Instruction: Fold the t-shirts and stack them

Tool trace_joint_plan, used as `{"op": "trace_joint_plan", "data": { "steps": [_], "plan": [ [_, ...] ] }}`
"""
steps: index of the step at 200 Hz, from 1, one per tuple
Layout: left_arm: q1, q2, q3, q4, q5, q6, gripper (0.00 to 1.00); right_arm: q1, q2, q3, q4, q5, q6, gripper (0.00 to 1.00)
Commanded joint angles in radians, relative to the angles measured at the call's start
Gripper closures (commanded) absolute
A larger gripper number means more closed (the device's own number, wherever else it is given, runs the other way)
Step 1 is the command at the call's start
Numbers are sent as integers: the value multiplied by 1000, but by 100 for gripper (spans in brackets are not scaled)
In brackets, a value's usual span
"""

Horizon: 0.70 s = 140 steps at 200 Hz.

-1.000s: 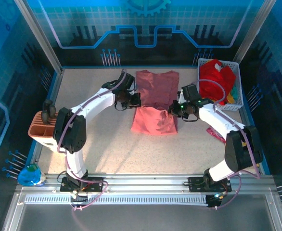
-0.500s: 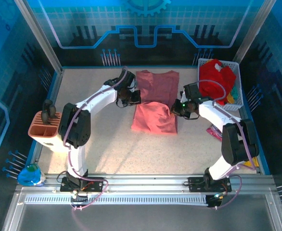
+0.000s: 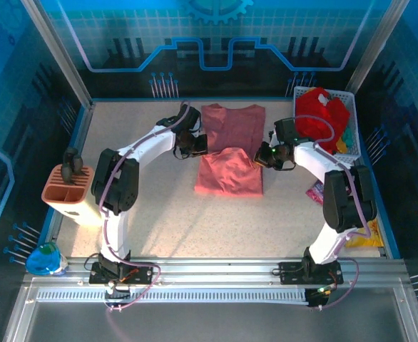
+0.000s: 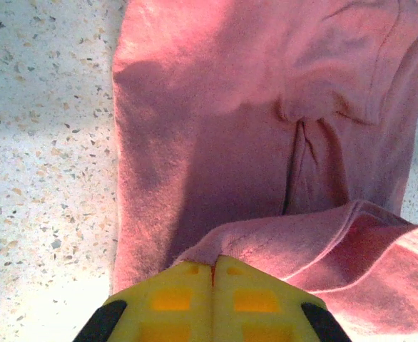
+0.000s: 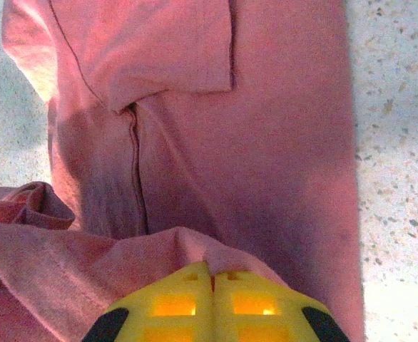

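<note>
While the salmon-pink t-shirt (image 3: 229, 153) lies mid-way across the table (image 3: 159, 206), its near hem doubled over its body, with the left gripper (image 4: 212, 271) and right gripper (image 5: 210, 271) each pinched shut on a hem corner, uneven arm travel could skew the fold or tug a corner loose.

t-shirt (image 3: 229, 153) centre, basket (image 3: 339, 159) far right

A pale speckled table (image 3: 166, 214) lay brightly lit. Behind the table rose a blue patterned wall (image 3: 123, 28); along its near edge ran aluminium rails (image 3: 216, 271).
</note>
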Motion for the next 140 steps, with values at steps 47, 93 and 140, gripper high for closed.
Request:
{"op": "trace_joint_plan", "data": {
  "steps": [47, 93, 140],
  "plan": [
    [25, 69, 52, 50, -5, -4, 90, -35, 93, 57, 16, -28, -16, 98],
    [57, 115, 99, 38, -17, 7, 57, -73, 172, 86, 59, -65, -14, 31],
    [62, -34, -22, 44, -17, 13, 54, -74, 27, -4, 70, -60, -44, 20]
  ]
}}
